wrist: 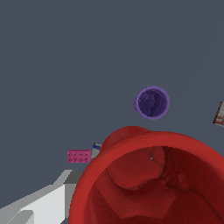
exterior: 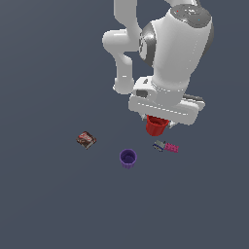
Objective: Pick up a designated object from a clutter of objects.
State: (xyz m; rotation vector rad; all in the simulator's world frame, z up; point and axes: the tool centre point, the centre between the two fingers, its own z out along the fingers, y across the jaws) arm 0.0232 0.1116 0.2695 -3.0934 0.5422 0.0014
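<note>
The red cup (exterior: 156, 126) hangs mouth-up right under my gripper (exterior: 157, 121), which is shut on it. It looks raised off the grey floor, though no shadow confirms this. In the wrist view the red cup (wrist: 148, 183) fills the near part of the picture, with its rim lip and hollow inside showing. One pale finger (wrist: 39, 203) lies against its outer wall; the other finger is hidden. In the exterior view the fingertips show on both sides of the cup, just below the hand.
The purple ribbed cup (exterior: 128, 158) (wrist: 152, 103) stands upright on the floor. The pink studded brick (exterior: 171, 147) (wrist: 79, 156) and the tiny blue-grey piece (exterior: 158, 145) (wrist: 97, 145) lie together beside the red cup. The dark snack packet (exterior: 86, 140) (wrist: 219, 114) lies toward the exterior view's left.
</note>
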